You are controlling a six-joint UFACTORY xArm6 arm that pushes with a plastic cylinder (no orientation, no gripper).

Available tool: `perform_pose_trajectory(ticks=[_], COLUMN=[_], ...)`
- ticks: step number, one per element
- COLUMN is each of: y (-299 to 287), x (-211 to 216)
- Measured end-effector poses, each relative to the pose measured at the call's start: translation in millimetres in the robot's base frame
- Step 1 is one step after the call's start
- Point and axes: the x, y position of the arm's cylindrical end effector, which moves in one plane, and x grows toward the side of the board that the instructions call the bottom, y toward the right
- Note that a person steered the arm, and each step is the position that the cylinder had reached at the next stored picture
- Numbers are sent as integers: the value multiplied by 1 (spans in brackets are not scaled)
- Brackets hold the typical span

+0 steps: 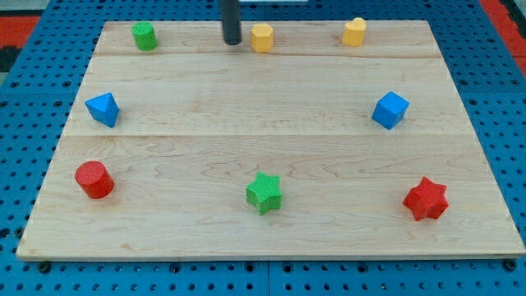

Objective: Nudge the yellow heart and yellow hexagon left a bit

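tip just left of hexagon | heart further right, top edge

The dark rod beside the yellow hexagon runs off the view's top edge, its upper length unseen. The table loses its lower corners.

Setting: a robotics lab bench is suggested.
Surface: a pale wooden board is laid on a blue perforated metal table.
Surround: red flooring is glimpsed at 10 o'clock.
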Motion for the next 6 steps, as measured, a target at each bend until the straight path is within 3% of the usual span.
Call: perform_pose_trajectory(ticks=[1, 2, 3, 4, 5, 6], y=[85, 114, 238, 293, 244, 159], x=[0, 34, 34, -14, -38, -38])
